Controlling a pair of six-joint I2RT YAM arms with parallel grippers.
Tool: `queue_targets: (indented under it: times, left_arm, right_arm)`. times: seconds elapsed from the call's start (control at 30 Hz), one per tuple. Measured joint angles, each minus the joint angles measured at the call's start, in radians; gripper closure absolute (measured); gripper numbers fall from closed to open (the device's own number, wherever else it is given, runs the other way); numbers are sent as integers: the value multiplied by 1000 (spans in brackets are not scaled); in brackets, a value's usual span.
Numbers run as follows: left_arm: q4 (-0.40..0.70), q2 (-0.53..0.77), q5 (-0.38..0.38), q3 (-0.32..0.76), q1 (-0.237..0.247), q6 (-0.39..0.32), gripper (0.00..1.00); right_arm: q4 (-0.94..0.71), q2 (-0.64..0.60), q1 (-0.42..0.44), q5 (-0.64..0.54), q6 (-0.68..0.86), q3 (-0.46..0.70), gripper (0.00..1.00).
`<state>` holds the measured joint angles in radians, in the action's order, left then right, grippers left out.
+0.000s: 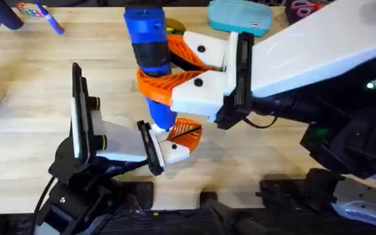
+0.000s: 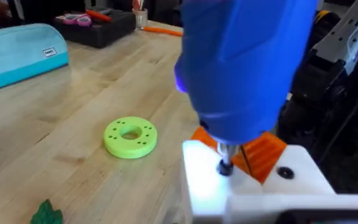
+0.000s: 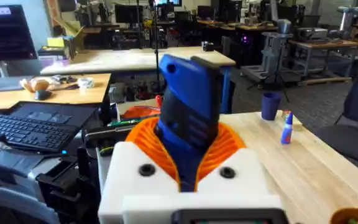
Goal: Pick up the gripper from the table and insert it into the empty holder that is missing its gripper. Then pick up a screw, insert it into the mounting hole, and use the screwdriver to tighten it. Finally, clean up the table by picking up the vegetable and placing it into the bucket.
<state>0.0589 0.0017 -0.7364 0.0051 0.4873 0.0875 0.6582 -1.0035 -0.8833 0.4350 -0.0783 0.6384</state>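
On the left of the overhead view, the left gripper reaches in from the lower left and sits at the lower end of the screwdriver, its white block carrying the small orange fingers with dark ribbed slots. The left fingers are clamped shut.

In the left wrist view, the screwdriver looms large and blurred, its metal tip resting down on the white block, with the orange piece just behind it. A green ring lies on the table near it, and a scrap of green vegetable is cut off by the frame edge.

Toward the middle of the overhead view, the screwdriver stands nearly upright. The right gripper is clenched around its black band, with 2 orange ribbed fingers pressed against either side. In the right wrist view, the fingers wrap the tool's body, hiding its lower part. A teal pouch lies at the far edge of the overhead view.
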Motion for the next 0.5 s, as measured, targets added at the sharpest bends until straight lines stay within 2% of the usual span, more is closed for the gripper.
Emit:
queue_targets:
  times: [0.5]
  left_arm:
    - [1, 0, 0, 0, 0, 10, 994]
  right_arm:
    - [0, -13, 0, -2, 4, 0, 916]
